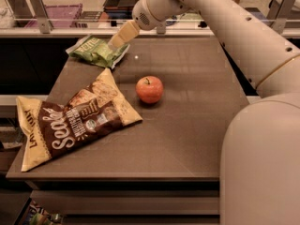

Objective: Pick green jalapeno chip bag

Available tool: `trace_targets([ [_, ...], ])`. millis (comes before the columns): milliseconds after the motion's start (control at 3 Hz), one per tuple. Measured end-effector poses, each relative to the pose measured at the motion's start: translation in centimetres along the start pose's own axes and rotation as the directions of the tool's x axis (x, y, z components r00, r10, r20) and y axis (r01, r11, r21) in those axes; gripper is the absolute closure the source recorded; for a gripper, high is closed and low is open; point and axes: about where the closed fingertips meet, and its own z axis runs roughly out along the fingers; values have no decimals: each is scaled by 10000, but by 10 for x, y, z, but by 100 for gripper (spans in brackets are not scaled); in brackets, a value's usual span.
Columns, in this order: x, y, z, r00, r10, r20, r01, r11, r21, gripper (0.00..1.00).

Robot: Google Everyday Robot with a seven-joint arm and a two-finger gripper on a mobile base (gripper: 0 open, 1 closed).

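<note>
Pincer (114,43), at the tip of the big pale arm (225,27) reaching in from the right, hangs over the far left part of the table (187,125); I cannot tell whether it is open or closed. The large brown and cream bag (75,121) lies at the near left. The green jalapeno chip bag (96,50) lies flat at the far left corner, just under the pincer's tip. Its long axis runs roughly left to right, the right end angled slightly nearer, and its paler edge seems to be at the left. The apple (149,89) sits mid-table, well apart. This looks like the approach step, with nothing lifted yet. The next move calls for lowering onto the bag's right end, across its short width.
</note>
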Motion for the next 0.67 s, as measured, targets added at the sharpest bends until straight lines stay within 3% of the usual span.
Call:
trace_targets([
  [667, 1, 3, 10, 9998, 134, -124, -137, 9998, -172, 0],
])
